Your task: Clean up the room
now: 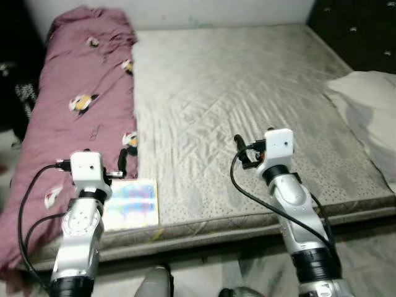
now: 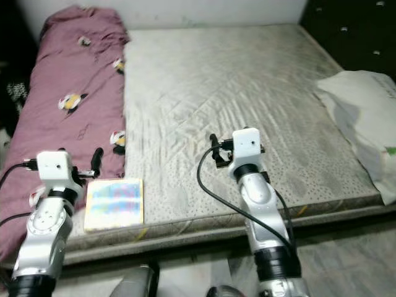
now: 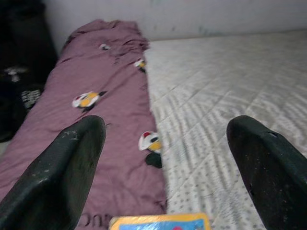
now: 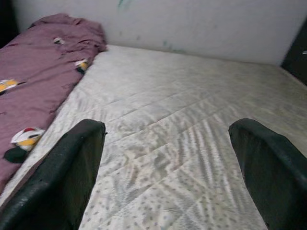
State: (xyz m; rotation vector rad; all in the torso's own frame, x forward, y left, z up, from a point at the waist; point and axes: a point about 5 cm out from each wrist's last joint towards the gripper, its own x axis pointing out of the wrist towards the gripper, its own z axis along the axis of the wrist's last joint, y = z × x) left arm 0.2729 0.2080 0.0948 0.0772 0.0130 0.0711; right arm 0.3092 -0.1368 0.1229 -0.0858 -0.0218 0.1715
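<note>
A mauve blanket [image 1: 74, 80] with penguin prints lies bunched along the left side of a bare grey mattress [image 1: 235, 93]. A thin colourful book [image 1: 131, 204] rests flat on the mattress's near left corner, beside the blanket's edge. My left gripper [image 3: 165, 124] is open, hovering well above and behind the book [image 3: 160, 223], its fingers [image 3: 72, 158] spread over the blanket's edge. My right gripper [image 4: 165, 127] is also open and holds nothing, poised over the near middle of the mattress. In the eye views the left gripper [image 1: 117, 166] and right gripper [image 1: 245, 151] point toward the headboard wall.
A white pillow or bag [image 1: 368, 105] lies on the bed's right edge. Dark furniture [image 1: 359, 31] stands at the back right and dark clutter [image 1: 15, 93] at the far left. A pale wall [image 4: 192, 24] runs behind the bed. Tiled floor [image 1: 235, 272] lies below the mattress's front edge.
</note>
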